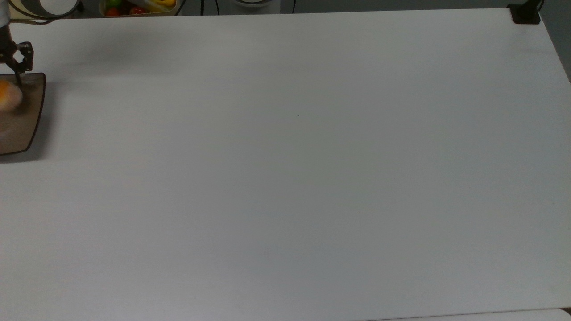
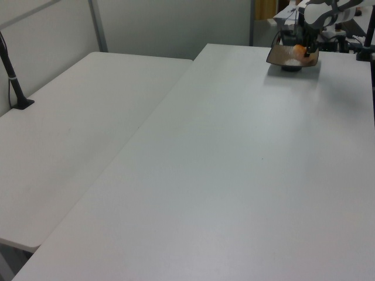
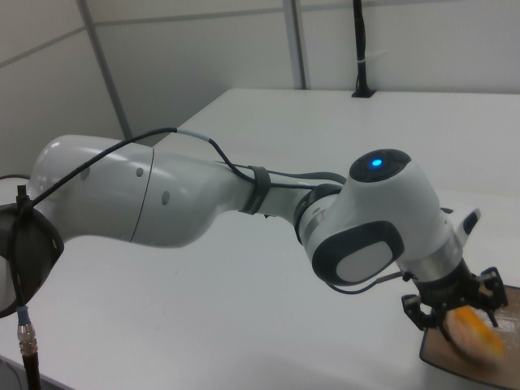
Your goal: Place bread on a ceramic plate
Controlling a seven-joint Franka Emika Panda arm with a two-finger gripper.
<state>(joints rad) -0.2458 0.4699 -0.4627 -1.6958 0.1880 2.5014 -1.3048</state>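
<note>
Jaws are opening around the bread (image 1: 9, 96) in the top view, letting it go just below them, over the ceramic plate (image 1: 27, 122). Right view: the bread (image 3: 474, 328) juts out beneath the jaws above the plate's corner, and whether it touches the plate I cannot tell; it looks light and squashy, best pinched gently across its pale rim.
</note>
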